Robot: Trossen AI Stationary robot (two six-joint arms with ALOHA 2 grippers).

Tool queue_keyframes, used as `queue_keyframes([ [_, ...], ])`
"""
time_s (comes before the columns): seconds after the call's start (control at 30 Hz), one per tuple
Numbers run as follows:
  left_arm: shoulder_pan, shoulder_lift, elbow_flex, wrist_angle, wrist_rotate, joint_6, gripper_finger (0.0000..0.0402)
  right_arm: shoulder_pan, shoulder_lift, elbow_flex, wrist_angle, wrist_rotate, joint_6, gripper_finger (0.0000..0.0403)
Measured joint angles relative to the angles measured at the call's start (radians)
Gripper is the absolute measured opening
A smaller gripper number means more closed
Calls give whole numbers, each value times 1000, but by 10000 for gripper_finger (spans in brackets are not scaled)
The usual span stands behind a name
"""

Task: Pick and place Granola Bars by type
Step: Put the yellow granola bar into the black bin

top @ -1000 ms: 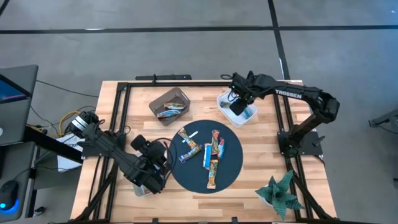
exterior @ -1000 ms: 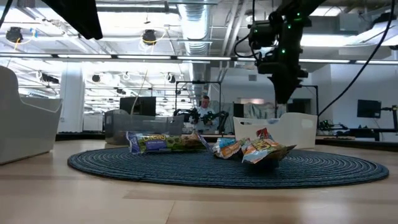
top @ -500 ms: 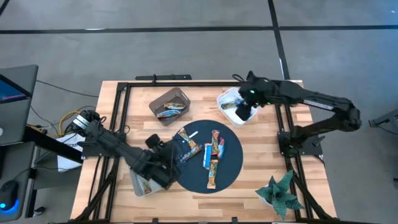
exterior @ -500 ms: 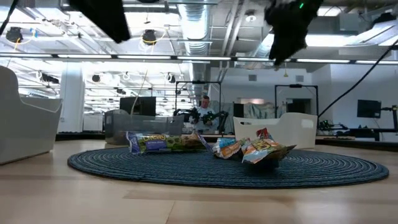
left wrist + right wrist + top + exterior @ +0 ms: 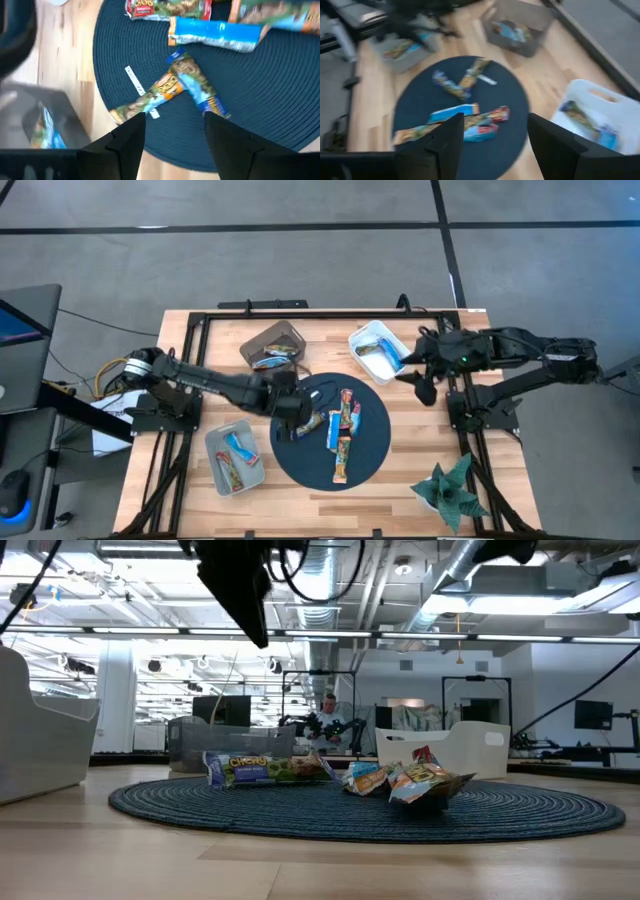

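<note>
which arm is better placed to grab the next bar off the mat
Left, probably. The left gripper hangs open over the mat's edge, by the crossed bars. The right gripper is off the mat beside the white bin.

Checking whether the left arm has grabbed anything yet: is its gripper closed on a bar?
No: in the left wrist view the left gripper hangs open above the crossed bars on the blue mat, holding nothing.

- High view: overhead, facing straight down; whole table, round dark mat [image 5: 335, 432] central.
- Low view: tabletop level, close to mat [image 5: 370, 810] edge, facing the room behind.
- Left wrist view: close above mat [image 5: 250, 100], downward.
- Right wrist view: farther off, oblique over mat [image 5: 465, 120].
- Shared: mat in all four.
</note>
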Motion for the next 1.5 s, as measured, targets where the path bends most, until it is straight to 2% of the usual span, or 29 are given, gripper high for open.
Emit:
queue_keyframes([
  [0.23,110,67,0,99,132,415,197,214,0,0,-6,124,84,205],
  [0.47,182,174,0,130,203,577,197,399,16,0,-10,258,199,199],
  [0.63,212,216,-1,78,232,624,197,508,16,0,-14,350,294,190],
  [0.9,258,238,-21,114,259,635,197,631,16,-1,-30,471,393,172],
  [1.1,283,238,-68,147,309,673,197,667,16,-1,-30,521,400,159],
  [1.5,291,238,-144,222,264,670,197,667,16,-1,-31,522,399,138],
])
